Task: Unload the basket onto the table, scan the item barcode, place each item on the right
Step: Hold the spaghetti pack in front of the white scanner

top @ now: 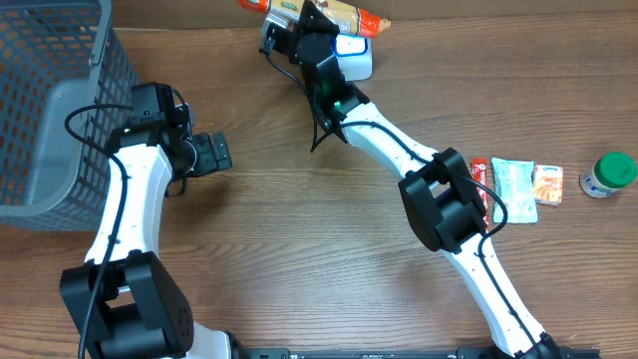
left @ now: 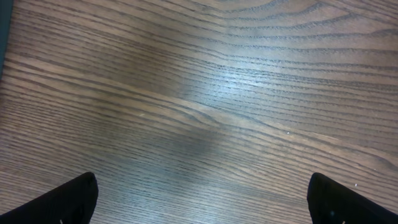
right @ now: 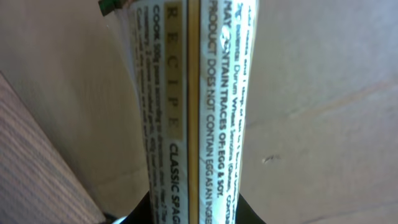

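The item is a long spaghetti packet point(top: 349, 15) with orange ends, held at the table's far edge by my right gripper point(top: 299, 28). In the right wrist view the packet point(right: 193, 106) runs straight up from between the dark fingers point(right: 140, 214), and my right gripper point(right: 193, 214) is shut on it. I can read recipe and allergen print on it, but no barcode shows. A white scanner point(top: 355, 58) sits just below the packet. My left gripper point(top: 214, 153) hovers open over bare wood, its fingertips point(left: 68, 202) far apart around my left gripper's point(left: 202, 205) empty gap.
A grey mesh basket point(top: 40, 120) stands at the left edge. At the right lie several flat sachets point(top: 513, 184) and a small green-lidded jar point(top: 608, 175). The right arm's links point(top: 444, 199) stretch diagonally across the table's middle.
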`<state>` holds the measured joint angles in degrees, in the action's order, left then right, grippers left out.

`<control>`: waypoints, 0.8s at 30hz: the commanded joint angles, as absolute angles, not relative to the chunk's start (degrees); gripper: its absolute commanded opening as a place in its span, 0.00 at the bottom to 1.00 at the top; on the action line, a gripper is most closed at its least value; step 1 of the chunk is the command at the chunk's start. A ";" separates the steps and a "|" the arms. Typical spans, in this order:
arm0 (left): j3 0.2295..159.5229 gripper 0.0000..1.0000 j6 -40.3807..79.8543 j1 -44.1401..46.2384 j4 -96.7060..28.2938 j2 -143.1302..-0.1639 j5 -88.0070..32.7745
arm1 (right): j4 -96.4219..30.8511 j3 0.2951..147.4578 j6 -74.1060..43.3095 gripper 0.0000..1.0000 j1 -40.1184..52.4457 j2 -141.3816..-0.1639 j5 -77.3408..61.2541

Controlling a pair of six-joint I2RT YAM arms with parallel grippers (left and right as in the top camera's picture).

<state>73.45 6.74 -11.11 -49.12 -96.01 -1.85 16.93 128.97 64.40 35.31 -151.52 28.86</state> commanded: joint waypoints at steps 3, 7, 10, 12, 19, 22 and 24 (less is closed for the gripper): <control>74.08 1.00 6.87 -10.85 -49.06 -95.74 -1.48 | 19.90 130.78 64.58 0.04 34.85 -149.93 32.53; 74.08 1.00 6.87 -10.85 -49.06 -95.74 -1.48 | 19.97 130.43 64.60 0.04 34.98 -150.28 34.57; 74.08 1.00 6.87 -10.85 -49.06 -95.74 -1.48 | 20.73 130.43 64.82 0.04 34.74 -151.00 35.59; 74.08 1.00 6.87 -10.85 -49.06 -95.74 -1.48 | 21.02 130.43 65.14 0.04 34.74 -151.41 36.16; 74.08 1.00 6.87 -10.85 -49.06 -95.74 -1.48 | 21.93 130.43 66.52 0.04 34.76 -154.19 37.52; 74.08 1.00 6.87 -10.85 -49.06 -95.74 -1.48 | 22.28 130.43 66.50 0.04 34.76 -154.47 37.85; 74.08 1.00 6.87 -10.85 -49.06 -95.74 -1.48 | 23.22 130.43 66.59 0.04 34.76 -154.47 37.85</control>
<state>73.45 6.72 -11.14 -49.12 -96.01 -1.85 19.94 128.97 66.15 34.89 -156.22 36.40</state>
